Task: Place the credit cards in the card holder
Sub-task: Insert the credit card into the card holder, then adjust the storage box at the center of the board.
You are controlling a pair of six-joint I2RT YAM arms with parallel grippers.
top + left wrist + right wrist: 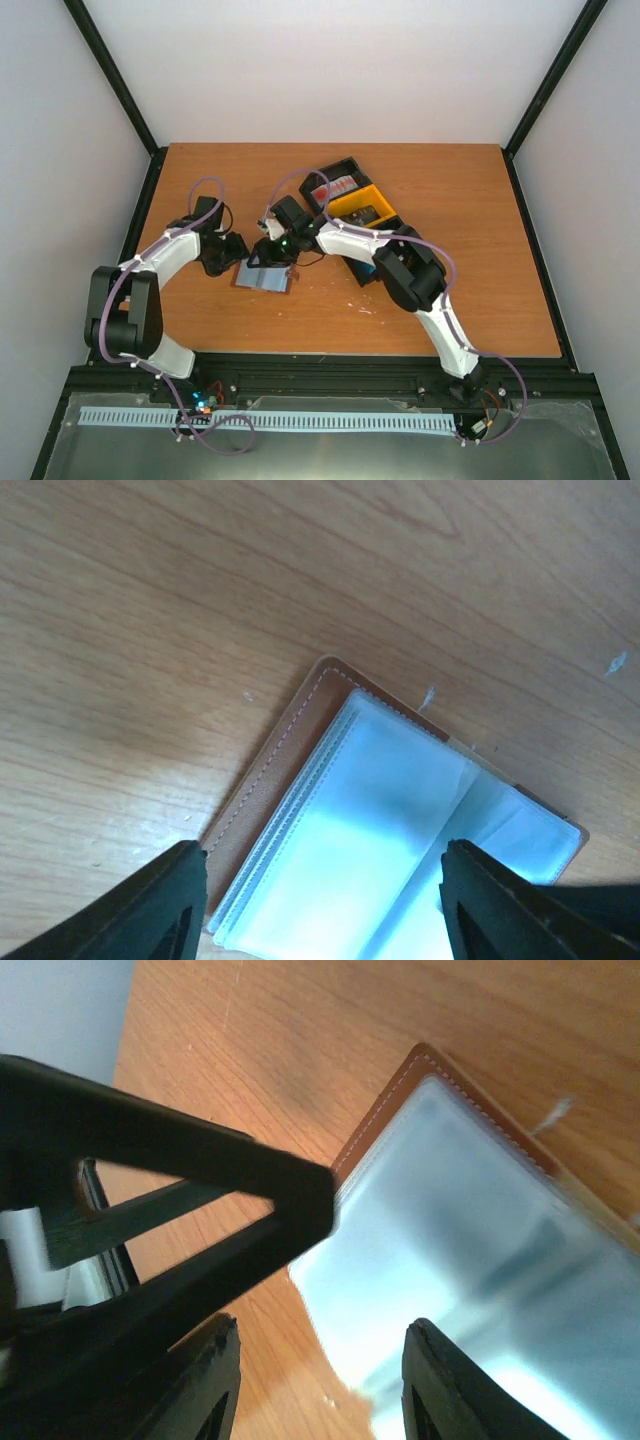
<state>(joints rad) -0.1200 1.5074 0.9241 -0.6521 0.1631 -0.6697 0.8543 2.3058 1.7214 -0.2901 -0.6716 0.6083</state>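
Left claw (325,895) spread wide, holding nothing, low over the card holder (400,840), one finger (170,910) at its edge, the other over its sleeves. Right claw (320,1360) parted too, empty, close above the same card holder, just beside the left claw. Card holder open and flat on the wooden table (450,300), left of the middle, a little toward the front: brown cover, pale stitching, clear plastic sleeves facing up. Credit cards (338,188) well apart at the back, red-and-white, in the black bin (345,165); print too small to read. Yellow bin (350,205) touching it, something dark inside.
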